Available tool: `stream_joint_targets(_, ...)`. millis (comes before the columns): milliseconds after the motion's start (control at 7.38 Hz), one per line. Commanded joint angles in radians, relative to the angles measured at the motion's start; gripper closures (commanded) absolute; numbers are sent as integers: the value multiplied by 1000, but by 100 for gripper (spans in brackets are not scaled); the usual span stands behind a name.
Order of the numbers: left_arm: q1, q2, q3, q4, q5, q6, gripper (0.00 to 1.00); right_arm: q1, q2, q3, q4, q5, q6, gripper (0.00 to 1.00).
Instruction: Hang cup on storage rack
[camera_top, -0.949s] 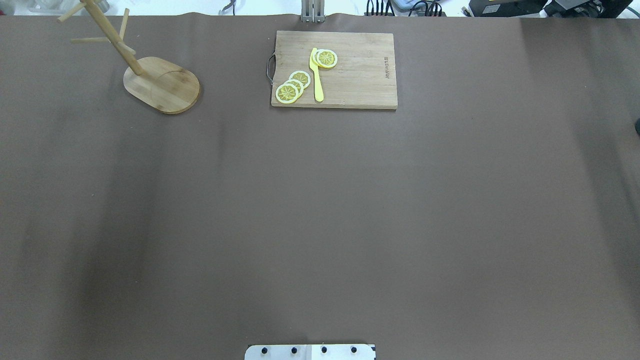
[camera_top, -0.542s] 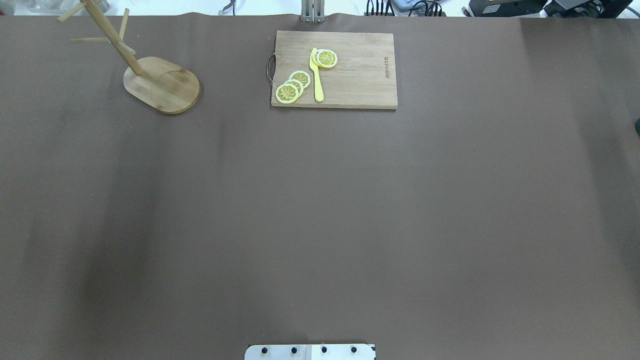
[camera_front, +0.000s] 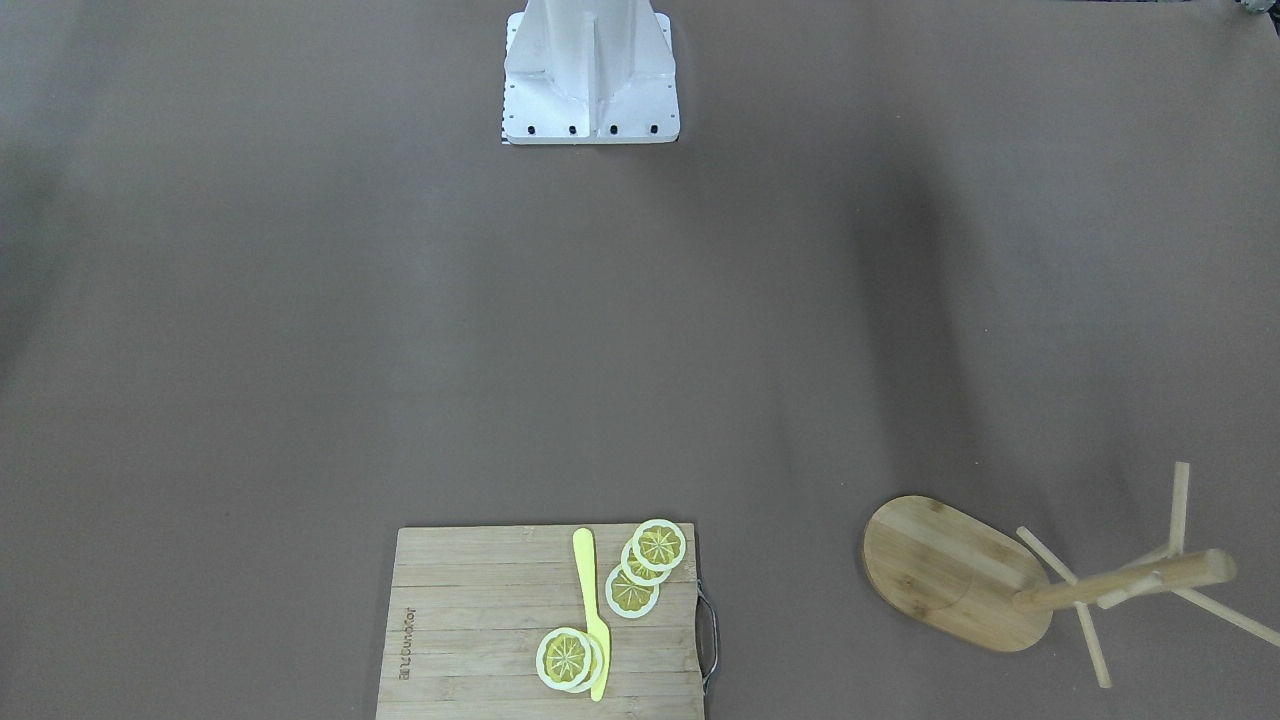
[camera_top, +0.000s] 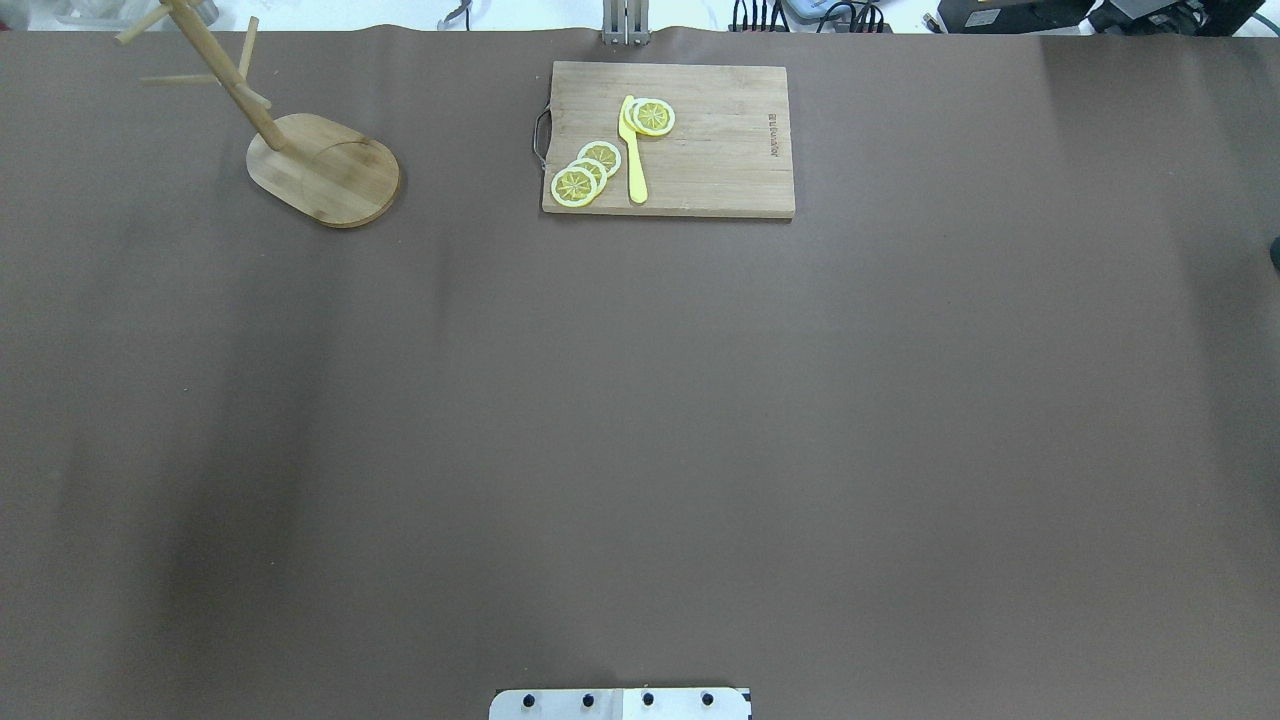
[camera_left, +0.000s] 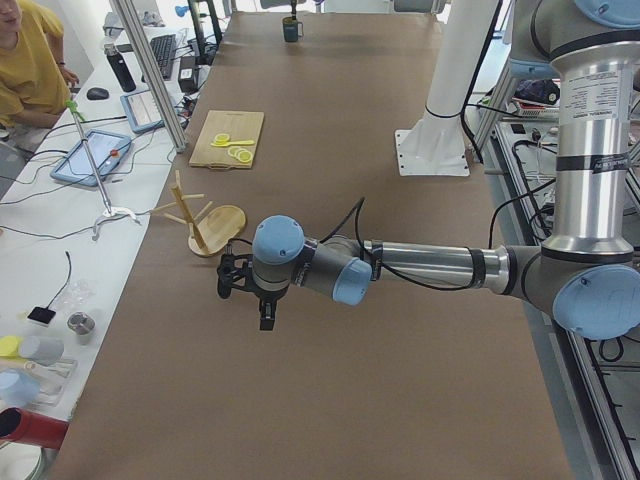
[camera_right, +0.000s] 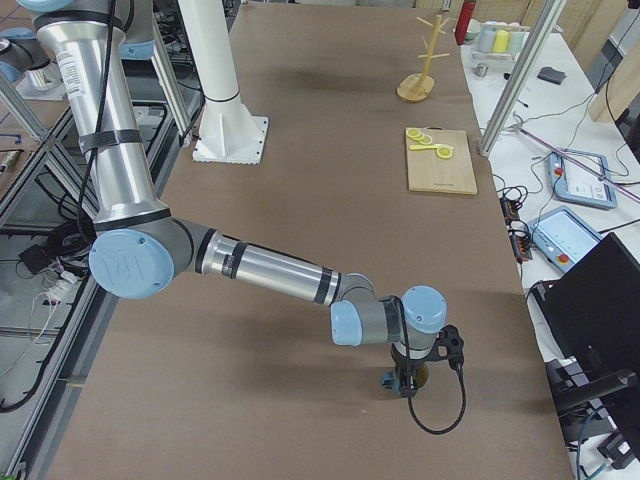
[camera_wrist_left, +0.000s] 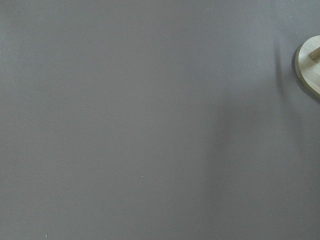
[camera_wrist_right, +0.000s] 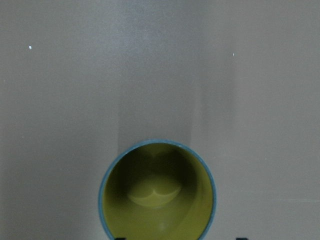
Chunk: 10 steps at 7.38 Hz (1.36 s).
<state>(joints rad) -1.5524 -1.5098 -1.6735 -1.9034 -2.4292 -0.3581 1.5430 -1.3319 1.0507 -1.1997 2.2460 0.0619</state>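
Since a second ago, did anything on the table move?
Nothing visibly changed in the overhead view. The rack, the board, the lemon slices and the knife all sit where they were. No arm shows in that view, then or now.

Your fixed views are lit evenly from above, bright, with no hard glare. On the table cover (camera_top: 640, 450) you get broad, soft-edged shadow bands, heaviest at the left of the overhead view. The top margin of that view is bright white in places. Your left wrist view is dim, grey and low in contrast, with a thin dark shadow beside the rack (camera_wrist_left: 307, 75). In the right wrist view the cup (camera_wrist_right: 157, 200) is slightly soft and shaded inside. In the side views the frame post (camera_left: 148, 70) leans.
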Motion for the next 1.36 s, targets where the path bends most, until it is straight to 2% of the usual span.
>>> stream_joint_targets(0,0,-1,-2,-2,1,-1,2,2,45,-84,9,0,6,24)
stream_joint_targets(542,0,-3,-3,-13,2,-1,2,2,43,-104,9,0,10,29)
stream_joint_targets(813,0,-1,-3,-19,2,-1,2,2,43,-112,9,3,12,35)
stream_joint_targets(1220,0,3,-11,-19,2,-1,2,2,43,-120,11,6,35,38)
